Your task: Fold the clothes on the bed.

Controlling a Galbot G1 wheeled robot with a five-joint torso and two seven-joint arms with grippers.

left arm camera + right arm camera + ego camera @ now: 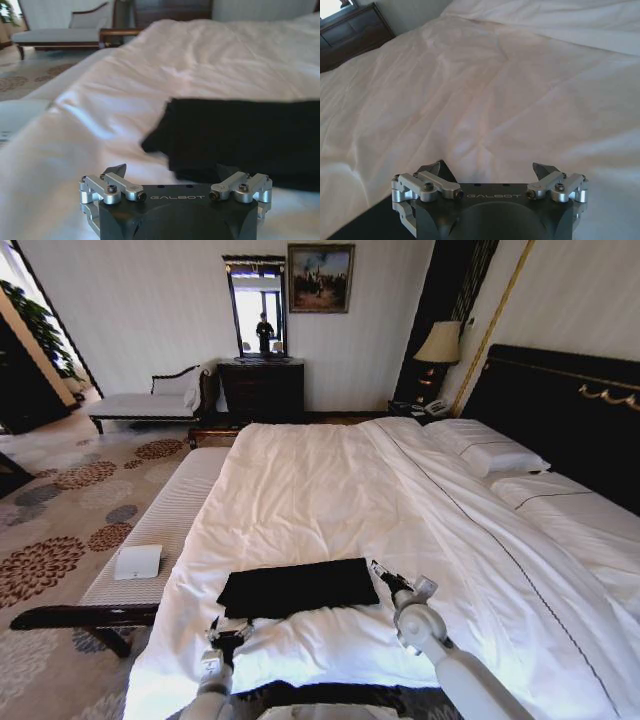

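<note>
Nearest the head camera, at the side edge of the large white-sheeted bed (330, 490), the two arms reach in. The left gripper (228, 632) sits just before the near left corner of the black short-sleeved T-shirt (298, 587), its jaws spread apart and holding nothing; from the left wrist view the left gripper (172, 172) hovers low over the white duvet with the black T-shirt (235, 135) lying just ahead of it. The shirt lies flat as a folded dark rectangle on the duvet near the foot of the bed, well short of the pillows. The right gripper (383, 574) is at the shirt's right edge, jaws also parted and empty; in the right wrist view the right gripper (490, 172) faces bare rumpled duvet.

Left of the bed runs a narrow pale striped bench (165, 530) with a small white folded item (137, 562) on it. Beyond the bed stand a dark wooden dresser (262, 390) with a mirror, and a lamp with a cream shade (438, 343) by the dark headboard (560, 410). Two white pillows (490, 452) rest against that headboard.
</note>
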